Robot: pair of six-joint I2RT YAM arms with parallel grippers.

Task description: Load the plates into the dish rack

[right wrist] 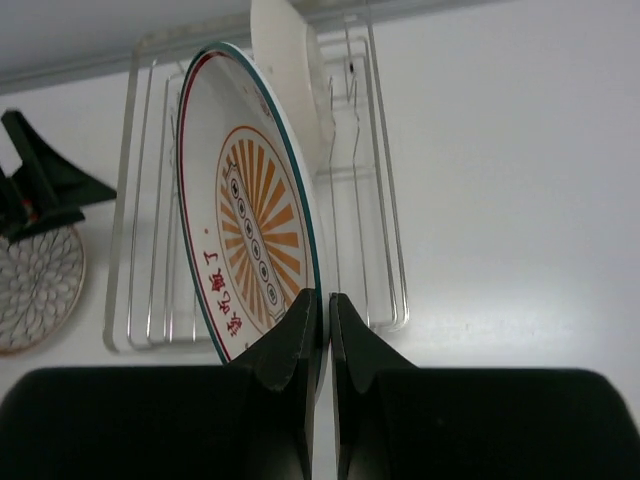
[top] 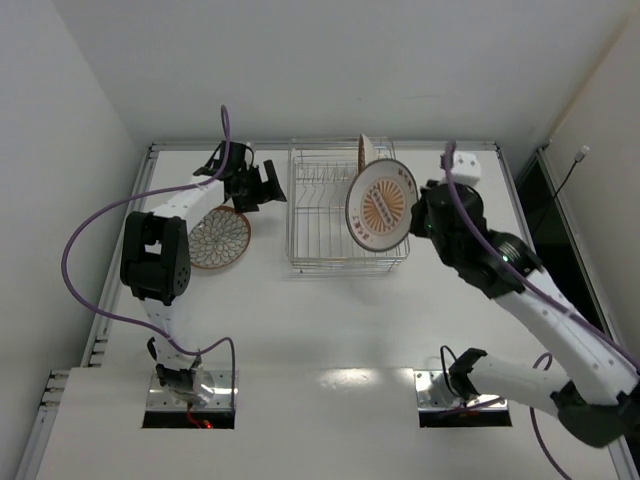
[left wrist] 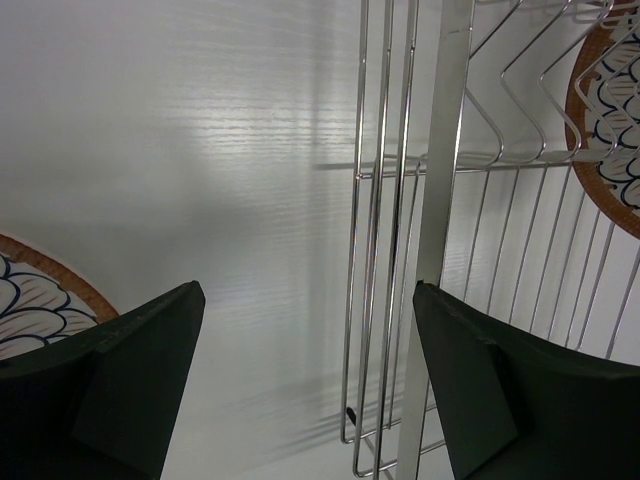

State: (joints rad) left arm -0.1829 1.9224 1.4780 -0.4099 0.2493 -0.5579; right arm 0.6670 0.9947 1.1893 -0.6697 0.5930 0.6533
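Note:
The dish rack (top: 325, 225) stands at the table's middle back. One lattice plate (top: 366, 152) stands upright at its far right; its white back shows in the right wrist view (right wrist: 285, 70). My right gripper (top: 418, 215) is shut on the rim of the sunburst plate (top: 382, 205), held on edge and tilted above the rack's right part; the grip (right wrist: 322, 295) is on the plate's (right wrist: 250, 235) right rim. The other lattice plate (top: 220, 237) lies flat on the table left of the rack. My left gripper (top: 270, 190) is open and empty beside the rack's left wall (left wrist: 400, 250).
Raised rails run along the table's back (top: 320, 143) and left edges. White walls close in the left and back. In the left wrist view the flat plate (left wrist: 40, 295) shows at lower left and the racked plate (left wrist: 610, 110) through the wires.

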